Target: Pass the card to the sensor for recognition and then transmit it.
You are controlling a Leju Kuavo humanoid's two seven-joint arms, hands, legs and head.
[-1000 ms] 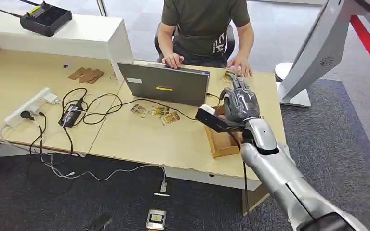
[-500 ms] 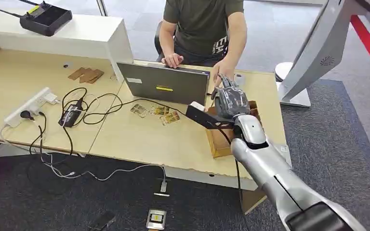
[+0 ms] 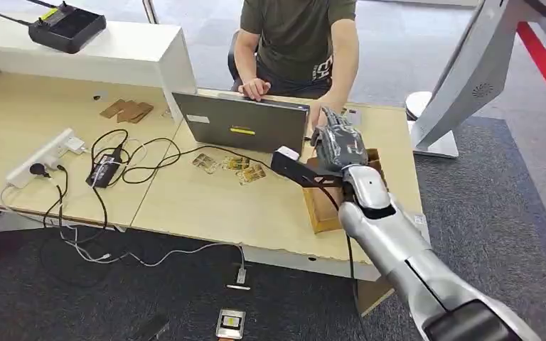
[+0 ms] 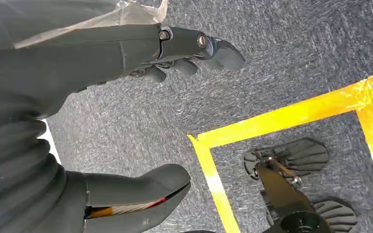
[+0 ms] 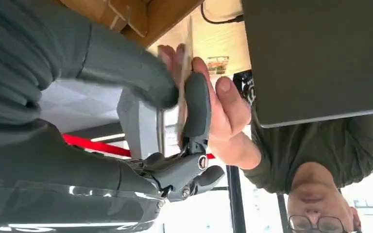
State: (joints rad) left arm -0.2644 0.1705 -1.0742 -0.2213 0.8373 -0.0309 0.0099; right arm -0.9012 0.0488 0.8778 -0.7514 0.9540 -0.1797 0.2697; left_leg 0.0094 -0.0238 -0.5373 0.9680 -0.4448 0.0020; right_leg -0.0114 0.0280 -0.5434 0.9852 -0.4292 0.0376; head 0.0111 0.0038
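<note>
My right hand is raised over the far right part of the desk, and the black mount on its wrist juts out above a wooden box. In the right wrist view the hand pinches a thin tan card, seen edge-on, between thumb and finger. A seated person's hand has its fingers on the same card. The person's forearm reaches in behind my hand. My left hand hangs with its fingers apart, holding nothing.
A grey laptop stands open in front of the person. Several cards lie on the desk beside a black cable. A power strip and adapter lie at the left. A white kiosk stand rises at the right.
My right hand has moved with the card toward the person. The person's hand has left the desk and come up to the card.
</note>
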